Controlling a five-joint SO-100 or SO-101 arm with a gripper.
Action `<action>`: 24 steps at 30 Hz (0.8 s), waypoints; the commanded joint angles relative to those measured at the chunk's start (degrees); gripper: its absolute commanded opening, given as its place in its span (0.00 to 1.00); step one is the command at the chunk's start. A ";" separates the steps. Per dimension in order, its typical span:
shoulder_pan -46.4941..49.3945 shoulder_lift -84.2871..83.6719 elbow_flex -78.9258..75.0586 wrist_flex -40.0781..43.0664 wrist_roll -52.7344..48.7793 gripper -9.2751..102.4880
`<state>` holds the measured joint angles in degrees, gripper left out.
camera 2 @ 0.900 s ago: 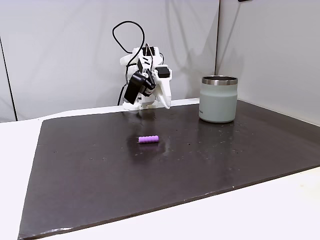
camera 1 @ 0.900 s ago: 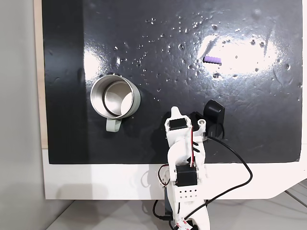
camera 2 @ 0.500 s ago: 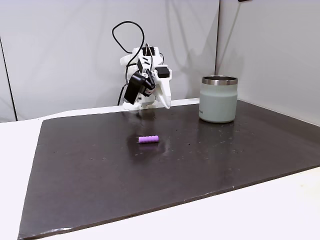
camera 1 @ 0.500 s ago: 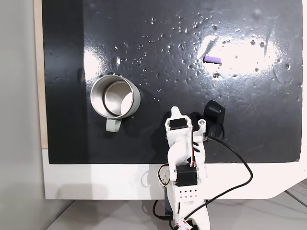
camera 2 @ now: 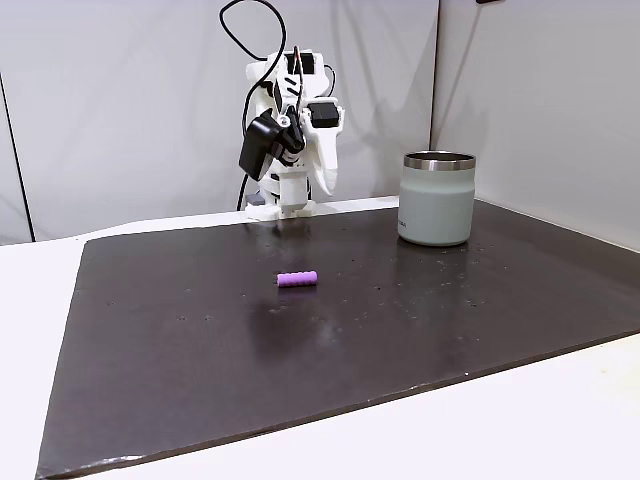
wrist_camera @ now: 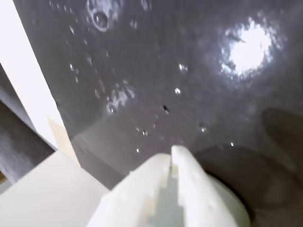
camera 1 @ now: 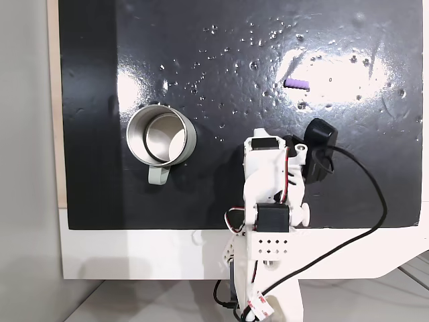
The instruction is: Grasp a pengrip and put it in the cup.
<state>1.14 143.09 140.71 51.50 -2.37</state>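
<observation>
Fig.: gripper [wrist_camera: 173,153] clenched w/ nothing held; pengrip [camera 2: 297,279] lay apart, prob. light, soft—best pinched mid-length across its dia.

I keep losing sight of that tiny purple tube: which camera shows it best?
The low fixed view: the tiny purple tube lies unobstructed mid-mat, its cylinder shape clear. From above it is a small purple mark beside glare.

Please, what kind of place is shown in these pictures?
Probably a home or lab robot test bench: a small white robot arm, a dark glossy mat on a white table, and plain grey walls.
</observation>
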 commanded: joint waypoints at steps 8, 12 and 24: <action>3.69 -24.96 -20.57 -2.46 -0.18 0.08; 5.62 -32.96 -26.37 -2.46 -0.09 0.08; 9.49 -51.24 -43.42 1.23 -7.21 0.09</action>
<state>9.23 93.43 103.89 52.38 -6.33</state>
